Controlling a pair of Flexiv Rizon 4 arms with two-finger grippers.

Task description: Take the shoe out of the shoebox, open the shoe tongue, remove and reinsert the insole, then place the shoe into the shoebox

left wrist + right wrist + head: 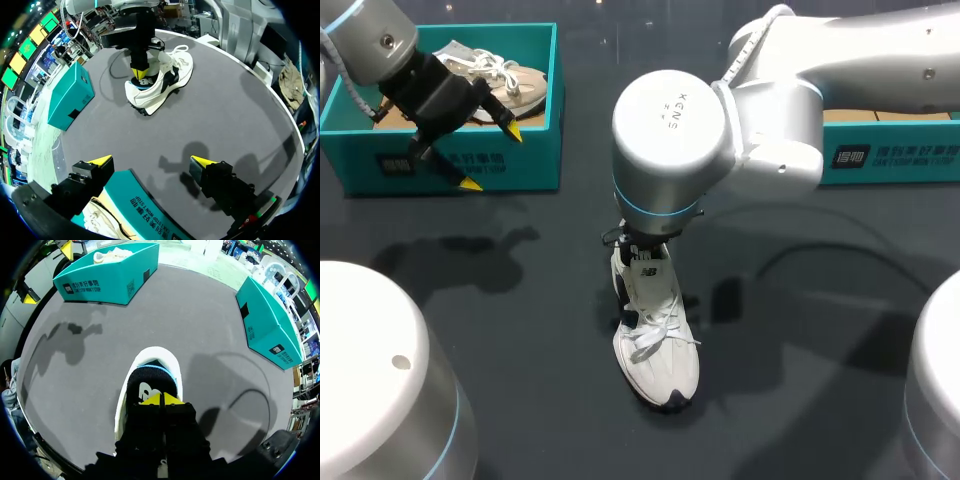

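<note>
Shoe (660,360): white laced trainer, out of its box, standing upright on its sole at the middle of the tabletop (820,350), toe toward the near edge. Insole (150,386): dark, with a pale label, raised at the shoe's mouth. Right claw (161,399): narrow, yellow tips pressed together on the insole's upper edge, apparently pinching it. Left claw (490,157): spread wide, holding nothing, poised above the front wall of the teal shoebox (535,160) at the far left corner, well apart from the shoe, probably parked clear of the work. Second shoe (505,75): pale, laced, lying inside that shoebox. Second teal box (890,160): along the far right edge, contents not visible.
</note>
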